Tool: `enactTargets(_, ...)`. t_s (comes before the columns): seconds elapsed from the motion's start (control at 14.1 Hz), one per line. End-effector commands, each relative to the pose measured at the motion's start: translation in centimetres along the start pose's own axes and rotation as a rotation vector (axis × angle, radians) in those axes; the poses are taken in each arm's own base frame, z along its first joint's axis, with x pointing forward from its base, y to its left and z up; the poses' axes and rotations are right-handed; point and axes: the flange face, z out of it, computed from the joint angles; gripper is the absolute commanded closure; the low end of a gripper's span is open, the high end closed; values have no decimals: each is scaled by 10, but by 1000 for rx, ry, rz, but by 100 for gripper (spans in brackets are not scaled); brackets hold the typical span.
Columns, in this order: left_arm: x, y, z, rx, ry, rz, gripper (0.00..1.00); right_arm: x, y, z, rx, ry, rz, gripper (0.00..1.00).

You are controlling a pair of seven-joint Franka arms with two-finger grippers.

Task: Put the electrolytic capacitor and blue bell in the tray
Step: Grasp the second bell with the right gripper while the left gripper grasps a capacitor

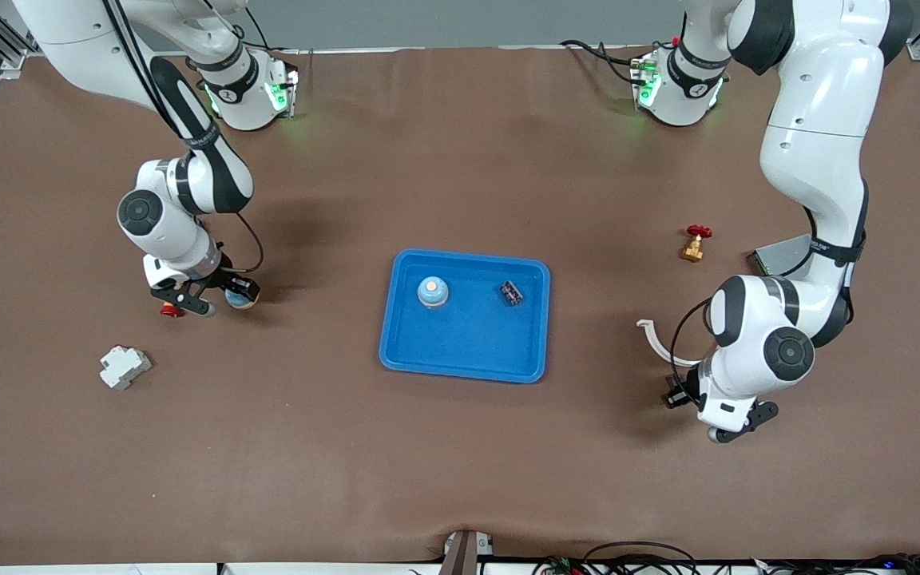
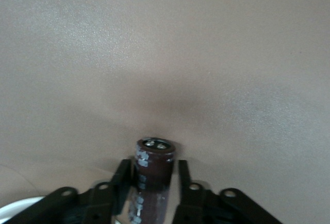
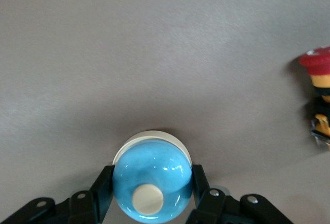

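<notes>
My left gripper [image 2: 153, 168] is closing on the electrolytic capacitor [image 2: 154, 154], a dark brown cylinder with a metal top, low over the mat near the left arm's end of the table [image 1: 674, 397]. Its fingers sit on either side of the cylinder. My right gripper [image 3: 152, 171] is shut on the blue bell [image 3: 154, 180], a glossy blue dome with a cream button, at the mat near the right arm's end [image 1: 241, 298]. The bright-blue tray [image 1: 396, 343] lies mid-table between them, holding another blue bell [image 1: 432, 291] and a small dark component [image 1: 512, 293].
A red-capped switch [image 3: 319, 92] lies close by the right gripper [image 1: 170, 310]. A white breaker [image 1: 123, 366] sits nearer the front camera. A white curved hook [image 1: 656, 335], a brass valve with a red handle [image 1: 694, 243] and a grey metal plate [image 1: 775, 255] lie toward the left arm's end.
</notes>
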Motion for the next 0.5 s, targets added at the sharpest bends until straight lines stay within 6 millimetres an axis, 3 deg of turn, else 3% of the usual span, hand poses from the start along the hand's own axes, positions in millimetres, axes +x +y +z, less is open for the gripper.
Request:
enactTargets(0.0,4,1,0,-17,1,-16,100,3,-35,-8,17,7,42,100)
enactTargets(0.21,6,5,-12,-27,16,-16,100,-1,-99,-33,33,-28,169,100)
enactTargets(0.43,4,11,-49,-31,4,-25,100,-10,-174,-67,94,-51,296,100)
